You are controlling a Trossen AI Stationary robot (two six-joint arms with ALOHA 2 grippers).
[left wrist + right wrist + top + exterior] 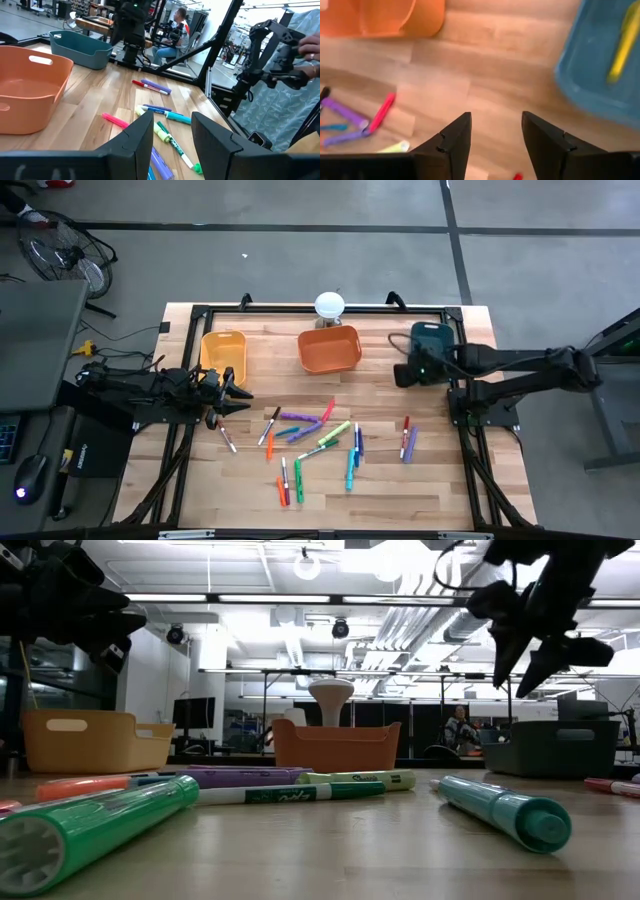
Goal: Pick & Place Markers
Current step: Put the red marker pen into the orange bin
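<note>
Both claws are empty with their fingers spread. Right claw (405, 372) hangs in the air beside the teal bin (433, 340), between it and the orange bin (330, 349); left claw (237, 392) hovers just below the yellow bin (223, 352), pointing toward the middle of the bench (380, 480).

Largest first: that bench is pale wooden planking, smooth and matte, inside a black metal frame. The three bins are moulded plastic tubs with rounded corners and cut-out handles, stiff-walled and glossy. In the right wrist view a single yellow marker (623, 42) already lies inside the teal bin, off to one side of that claw's fingers.

Most of the markers (310, 435) lie flat and scattered on the wood between the two claws, nearer the left one, several crossing or touching each other. A small pair, red and purple (407, 438), lies apart, close under the right claw's side of the bench.

They look to be light, rigid plastic tubes with ribbed caps, as on the green marker (100, 823) nearest the low camera. I'd judge them slick and prone to rolling on the flat wood, so a pinch across the barrel near its middle, fingers square to its length, seems safest. Isolated ones look easier than those in the tangle.
</note>
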